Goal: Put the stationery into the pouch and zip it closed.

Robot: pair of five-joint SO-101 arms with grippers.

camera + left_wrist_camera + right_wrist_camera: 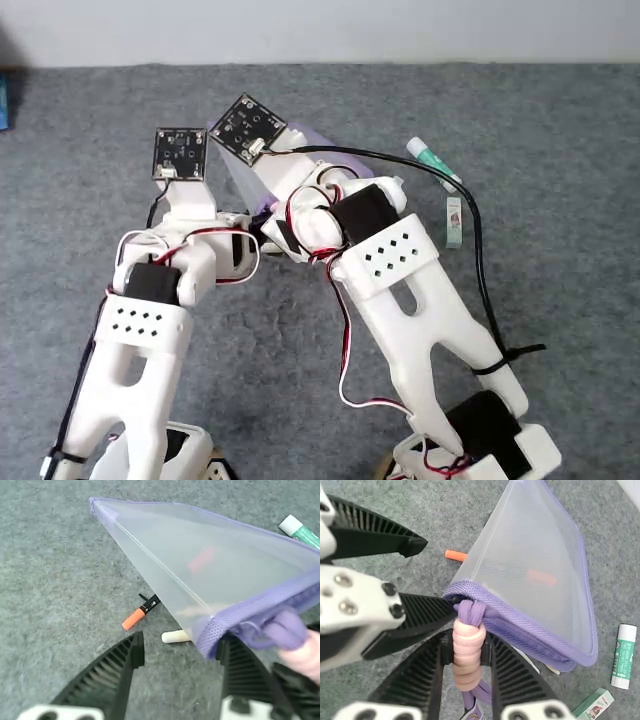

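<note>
A translucent pouch (540, 555) with purple trim is held up at one corner, its far end sloping away to the grey carpet (560, 330). The right gripper (467, 641) is clamped on the pouch's pink and purple zip pull (466, 655). The left gripper (180, 642) stands wide apart, one jaw against the purple corner.

The left wrist view shows an orange marker (139, 616) and a cream stick (174, 637) on the carpet just beyond the left jaws. The right wrist view shows a green glue stick (624, 655) and a small box (594, 706) beside the right gripper.

An orange-red shape (542, 577) shows through the pouch wall; whether it is inside or behind is unclear.
</note>
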